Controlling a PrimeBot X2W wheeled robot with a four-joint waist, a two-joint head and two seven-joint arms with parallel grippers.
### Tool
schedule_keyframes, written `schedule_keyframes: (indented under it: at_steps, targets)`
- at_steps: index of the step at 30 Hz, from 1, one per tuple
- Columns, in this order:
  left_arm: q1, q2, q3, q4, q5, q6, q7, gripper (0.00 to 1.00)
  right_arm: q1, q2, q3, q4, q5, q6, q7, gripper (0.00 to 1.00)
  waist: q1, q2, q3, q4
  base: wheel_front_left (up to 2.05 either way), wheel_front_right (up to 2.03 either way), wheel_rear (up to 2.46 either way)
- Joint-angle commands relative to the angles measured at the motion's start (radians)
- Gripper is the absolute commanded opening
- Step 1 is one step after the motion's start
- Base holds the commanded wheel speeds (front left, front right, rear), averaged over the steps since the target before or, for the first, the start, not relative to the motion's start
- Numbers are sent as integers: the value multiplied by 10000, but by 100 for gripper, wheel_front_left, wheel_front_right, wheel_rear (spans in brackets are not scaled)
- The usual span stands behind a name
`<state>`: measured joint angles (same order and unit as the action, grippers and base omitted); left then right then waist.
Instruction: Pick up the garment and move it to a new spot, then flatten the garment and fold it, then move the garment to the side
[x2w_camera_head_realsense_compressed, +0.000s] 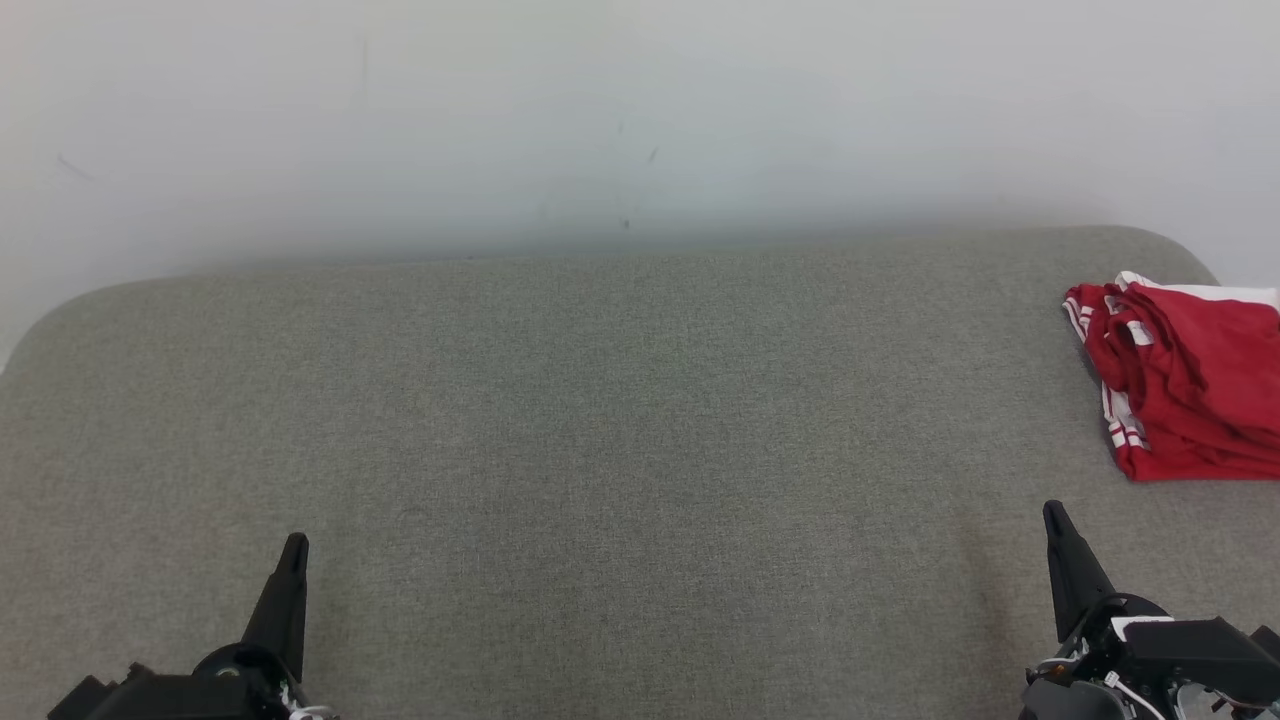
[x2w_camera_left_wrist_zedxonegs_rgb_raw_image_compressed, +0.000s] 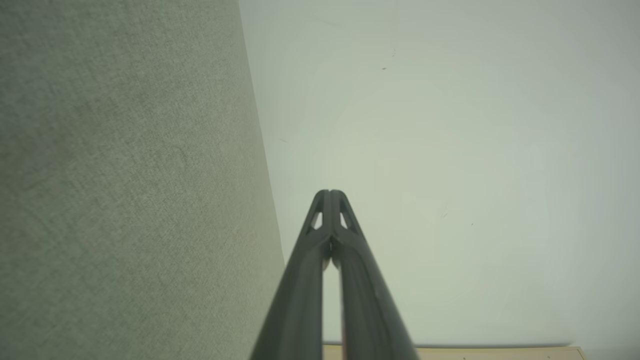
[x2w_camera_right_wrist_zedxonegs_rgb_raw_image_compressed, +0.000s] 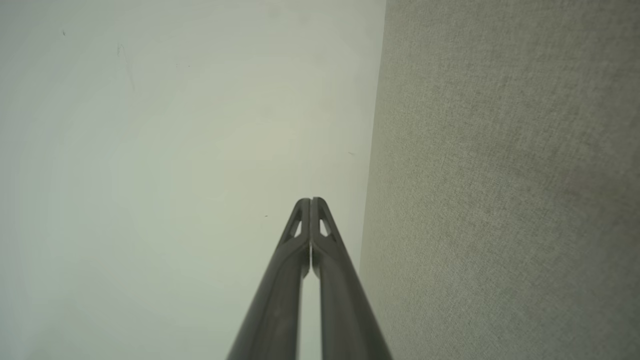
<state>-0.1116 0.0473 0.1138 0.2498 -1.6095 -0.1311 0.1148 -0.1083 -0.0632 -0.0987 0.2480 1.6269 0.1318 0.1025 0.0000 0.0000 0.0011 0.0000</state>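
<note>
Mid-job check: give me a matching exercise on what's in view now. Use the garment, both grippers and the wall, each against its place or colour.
Column one:
1. garment
2. left gripper
3. right gripper
4. wall

Column two:
A. lower right of the head view, shut
B. red with white stripes, at the far right of the grey surface
C. pale, behind the grey surface
D. lower left of the head view, shut

Pairs: 1-B, 2-D, 3-A, 4-C
</note>
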Motion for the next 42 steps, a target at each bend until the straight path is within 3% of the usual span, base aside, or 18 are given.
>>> schedule_keyframes:
  at_steps: [1, 42]
  targets:
    - [-68, 55, 33, 21, -45, -4, 40, 0, -86, 34, -25, 12, -21, -21, 19, 0, 0, 0, 0, 0, 0, 0, 0]
    - [-67, 56, 30, 19, -47, -4, 38, 0, -80, 67, -70, 15, -77, -21, 61, 0, 0, 0, 0, 0, 0, 0, 0]
